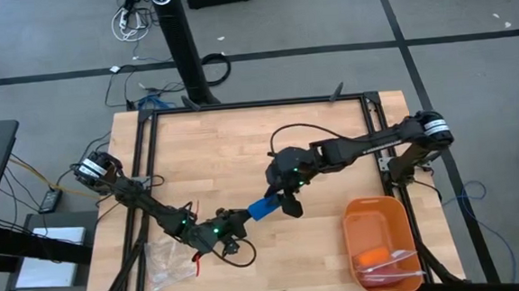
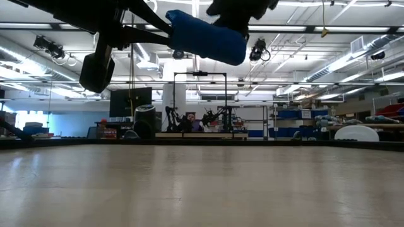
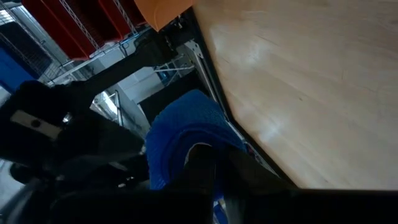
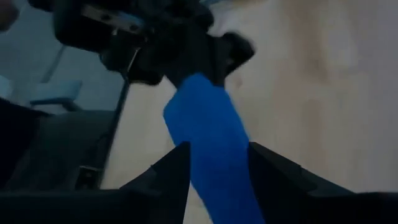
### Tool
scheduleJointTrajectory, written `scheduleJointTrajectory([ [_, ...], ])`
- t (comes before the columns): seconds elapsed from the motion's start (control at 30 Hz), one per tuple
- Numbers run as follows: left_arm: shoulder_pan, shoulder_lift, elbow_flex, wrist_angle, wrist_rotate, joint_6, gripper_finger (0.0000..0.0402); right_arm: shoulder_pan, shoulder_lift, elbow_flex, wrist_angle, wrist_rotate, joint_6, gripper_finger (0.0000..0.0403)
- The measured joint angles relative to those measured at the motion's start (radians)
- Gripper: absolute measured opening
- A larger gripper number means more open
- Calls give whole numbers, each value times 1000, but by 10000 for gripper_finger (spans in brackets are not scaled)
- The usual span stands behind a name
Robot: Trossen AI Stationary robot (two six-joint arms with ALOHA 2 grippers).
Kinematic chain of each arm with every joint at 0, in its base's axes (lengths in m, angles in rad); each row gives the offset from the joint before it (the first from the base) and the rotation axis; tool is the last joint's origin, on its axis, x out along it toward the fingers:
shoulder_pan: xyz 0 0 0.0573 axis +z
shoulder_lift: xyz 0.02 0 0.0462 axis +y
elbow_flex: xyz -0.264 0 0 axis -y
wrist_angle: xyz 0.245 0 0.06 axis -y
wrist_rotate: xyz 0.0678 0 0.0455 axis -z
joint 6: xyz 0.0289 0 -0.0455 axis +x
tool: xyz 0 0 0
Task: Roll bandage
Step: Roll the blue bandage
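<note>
Pale wooden surface [image 1: 232, 147] inside a dark frame, seen from above, with an open workshop room visible beyond it in the low view. I have both arms meeting near the front middle. The bandage [image 1: 264, 207], a bright blue fabric strip partly wound, hangs in the air between them, clear of the wood, as the low view confirms. My left gripper [image 1: 238, 221] has its fingers pressed together on one end of the blue fabric; my right gripper [image 1: 287, 201] has its fingers [image 4: 163, 171] set part-way apart, one on each side of the strip, which passes between them. A clear plastic bag [image 1: 169, 261] lies at the front left, and an orange tray [image 1: 380, 243] sits at the front right.

Risks, as I judge them: the strip is held only at its ends, so uneven pull between the arms could drag fabric out of the left pinch. A loose hold on the right would let the wound turns slacken and unroll. The two grippers work very near each other, and a small misalignment could bring them into contact.
</note>
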Motion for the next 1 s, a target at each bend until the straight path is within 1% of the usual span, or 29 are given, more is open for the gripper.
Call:
scheduleJointTrajectory([
  [0.17, 0, 0, -1, -6, 2, -3, 17, -16, 47, 0, 14, -18, 13, 152],
  [0.33, -4, 0, -2, -10, -1, -22, 17, -12, 33, 0, 34, -28, 13, 141],
  [0.53, -5, 0, -1, -9, -4, -22, 17, 2, 0, 0, 61, -28, 4, 97],
  [0.63, -5, 0, -1, -10, -4, -22, 17, 1, 0, 0, 59, -2, -10, 73],
  [0.7, -5, 0, -1, -10, -5, -22, 17, 1, 0, 0, 59, 18, -24, 69],
  [0.8, -6, 0, -1, -10, -4, -22, 17, -5, 1, 0, 59, 26, -29, 82],
  [1.0, -6, 0, -1, -10, 0, -21, 17, -26, 1, 0, 36, -5, -23, 141],
])
